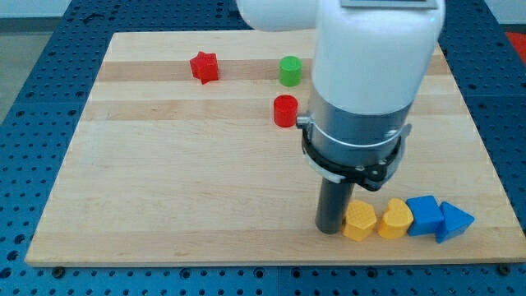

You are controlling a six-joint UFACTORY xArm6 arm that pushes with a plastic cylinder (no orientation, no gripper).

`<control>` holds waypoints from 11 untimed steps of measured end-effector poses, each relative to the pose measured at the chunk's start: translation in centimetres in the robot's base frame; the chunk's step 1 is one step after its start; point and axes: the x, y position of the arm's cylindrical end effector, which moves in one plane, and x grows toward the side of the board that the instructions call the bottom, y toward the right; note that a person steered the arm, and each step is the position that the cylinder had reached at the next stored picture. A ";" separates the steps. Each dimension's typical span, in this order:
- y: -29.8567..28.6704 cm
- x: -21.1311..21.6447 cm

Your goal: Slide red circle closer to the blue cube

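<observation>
The red circle (285,110) stands near the board's top middle, just left of the arm's white body. The blue cube (424,215) sits at the bottom right, between a yellow heart-like block (395,219) on its left and a blue triangular block (454,222) on its right. My tip (331,229) rests on the board at the bottom, touching or nearly touching the left side of a yellow hexagon block (359,220). The tip is well below the red circle and left of the blue cube.
A green cylinder (289,71) stands above the red circle. A red star (205,67) lies at the top left. The wooden board (181,181) ends just below the row of yellow and blue blocks. The arm's body hides part of the board's right.
</observation>
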 end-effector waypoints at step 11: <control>-1.3 -17.6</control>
